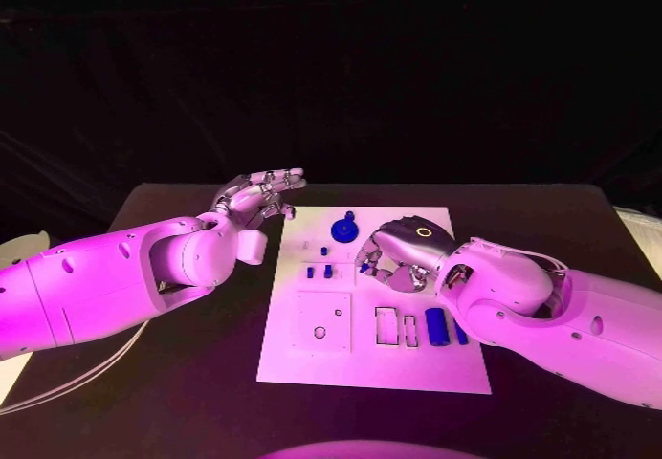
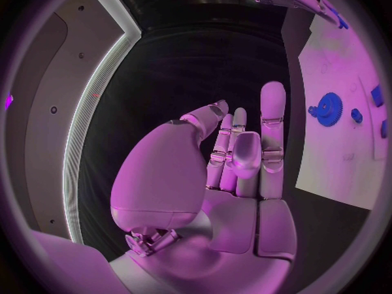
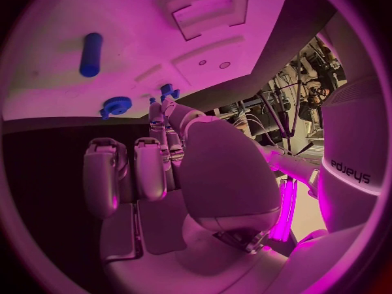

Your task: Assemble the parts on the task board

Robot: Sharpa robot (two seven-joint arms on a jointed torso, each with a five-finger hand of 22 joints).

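Observation:
The white task board (image 1: 362, 354) lies in the middle of the black table. On its far part lie a blue gear (image 1: 345, 228) and small blue parts (image 1: 320, 272); a blue cylinder (image 1: 437, 327) lies near its right edge. My right hand (image 1: 400, 253) hangs over the board's far middle, and its thumb and a finger pinch a small blue part (image 3: 169, 90) while the other fingers are curled. The gear (image 3: 116, 105) sits well below and beyond those fingertips. My left hand (image 1: 262, 196) hovers off the board's far left corner, fingers apart and palm bare (image 2: 237, 176).
Rectangular slots (image 1: 393, 327) and round holes (image 1: 320, 331) are cut into the board's near half. Bare black table (image 1: 193, 382) surrounds the board on all sides. My right forearm (image 1: 552, 316) covers the board's right edge.

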